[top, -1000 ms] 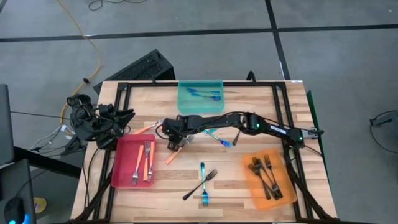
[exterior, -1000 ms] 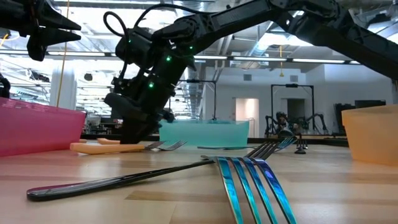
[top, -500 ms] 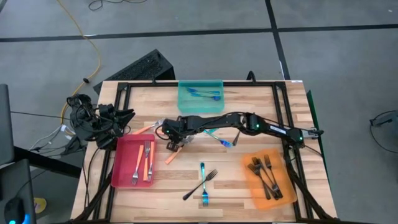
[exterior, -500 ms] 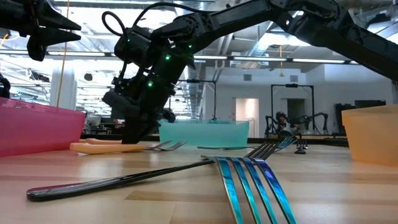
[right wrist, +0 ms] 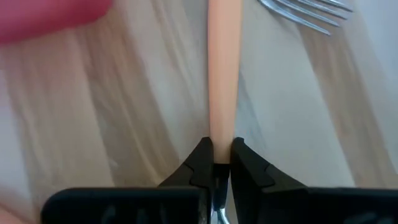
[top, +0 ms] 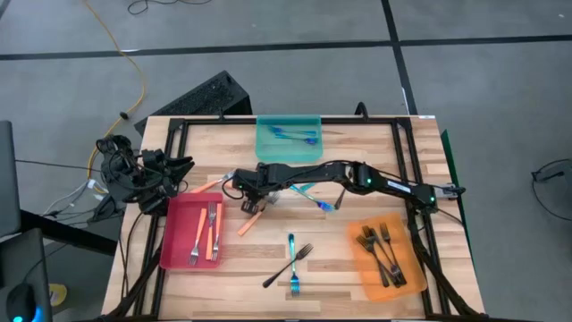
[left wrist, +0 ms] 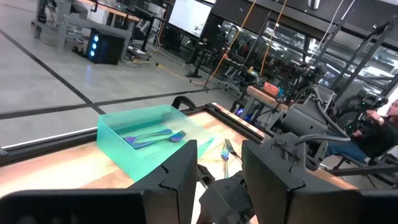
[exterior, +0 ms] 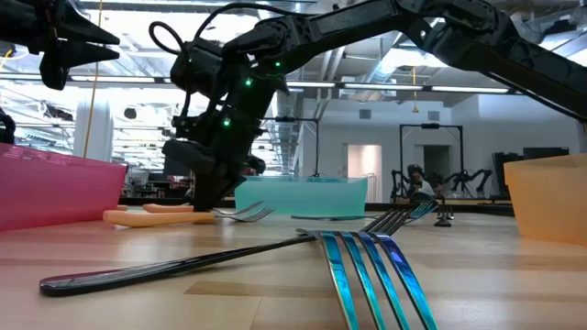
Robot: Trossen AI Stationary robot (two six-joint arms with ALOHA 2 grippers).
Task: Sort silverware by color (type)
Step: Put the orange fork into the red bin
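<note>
My right gripper [top: 253, 206] reaches across to the table's left-middle and is shut on an orange-handled fork [top: 246, 224] lying just right of the red tray [top: 172, 255]. A second orange fork [top: 207, 185] lies on the wood behind it. The red tray holds orange forks, the teal tray [top: 268, 152] blue ones, the orange tray [top: 357, 268] dark ones. A blue fork [top: 292, 266] and a dark fork [top: 284, 268] cross near the front; another blue fork [top: 315, 200] lies under the right arm. My left gripper [left wrist: 221, 180] stands open at the table's left edge. My right gripper pinches the orange handle [right wrist: 221, 134] between its two fingertips [right wrist: 200, 163], at the end nearest the silver neck. The fingers slant down from the table's right, in line with the handle. The handle runs away from the fingers toward the red tray; whether it is clear of the wood I cannot tell.
A black frame [top: 179, 143] runs around the tabletop's edges. Free wood lies between the red tray and the orange tray, apart from the two crossed forks and an orange fork. Tines of the other orange fork [right wrist: 308, 14] show just beyond the held handle.
My right gripper has closed on the orange fork and risen a little. The loose forks and trays lie as before.
</note>
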